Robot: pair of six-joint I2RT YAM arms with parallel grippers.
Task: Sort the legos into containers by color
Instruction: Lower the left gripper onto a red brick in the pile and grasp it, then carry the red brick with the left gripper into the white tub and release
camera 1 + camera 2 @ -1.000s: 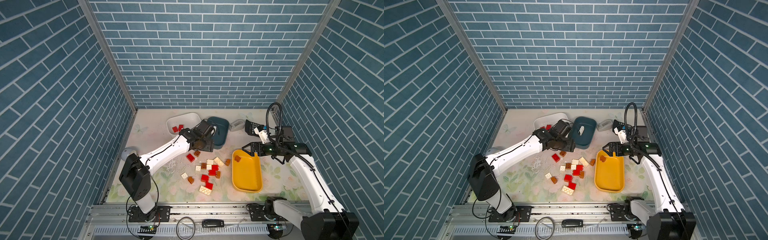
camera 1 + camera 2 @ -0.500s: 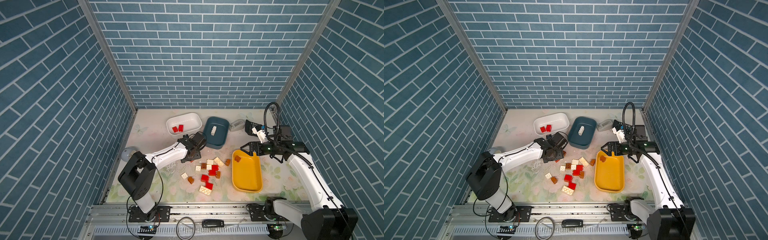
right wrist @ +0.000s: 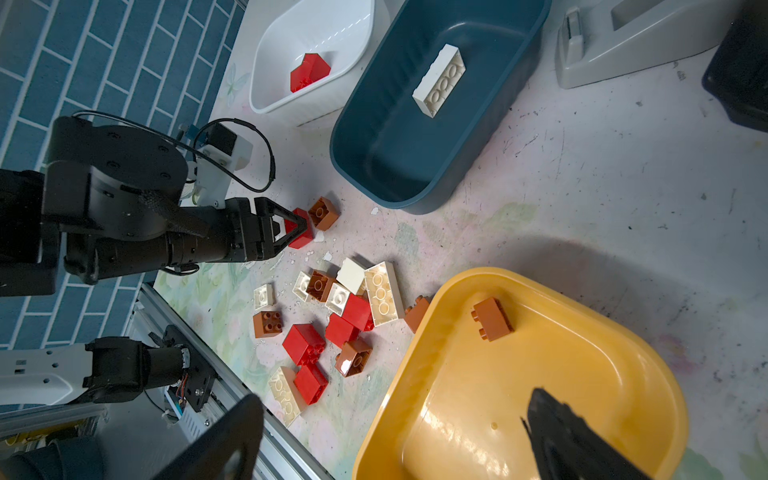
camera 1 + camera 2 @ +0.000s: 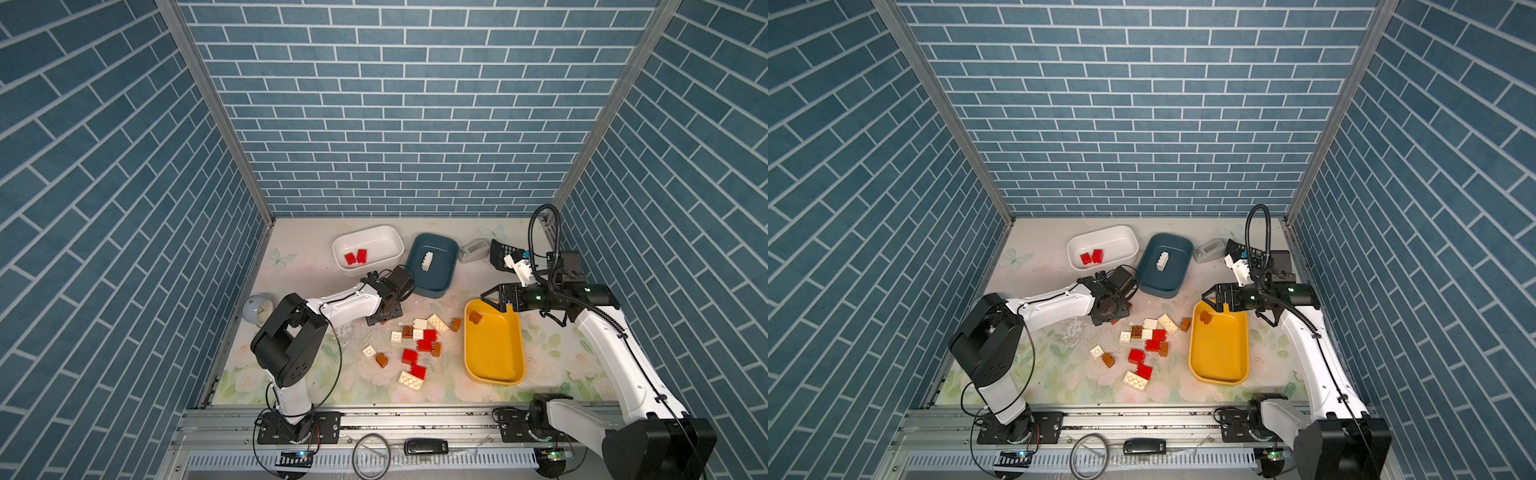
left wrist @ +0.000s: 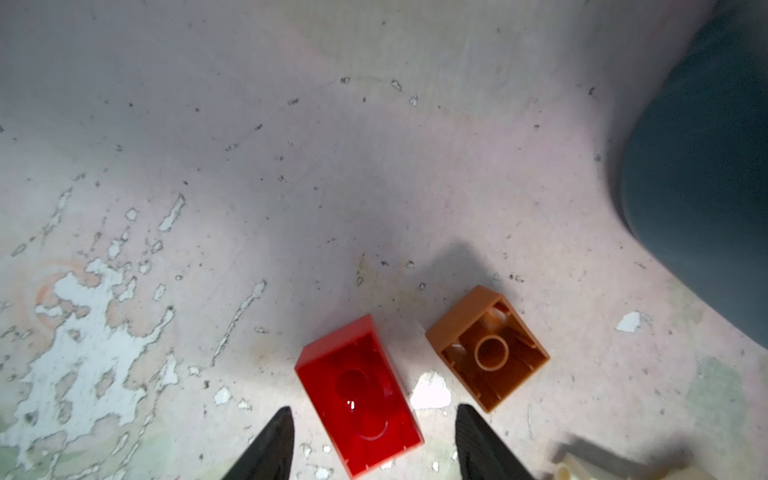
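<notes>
Legos (image 4: 424, 345) litter the counter (image 4: 307, 257); I see my left gripper (image 5: 374, 409) parted astride a red brick (image 5: 359, 395), my right gripper (image 4: 493, 302) gaping empty over the yellow tub (image 4: 494, 357).

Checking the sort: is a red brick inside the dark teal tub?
No, the dark teal tub holds only one oblong cream-white brick; the two red bricks lie in the white tub.

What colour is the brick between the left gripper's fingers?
Red. The red brick shows best in the left wrist view.

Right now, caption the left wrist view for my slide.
Left gripper straddles an upturned red brick, brown brick beside it.
</notes>
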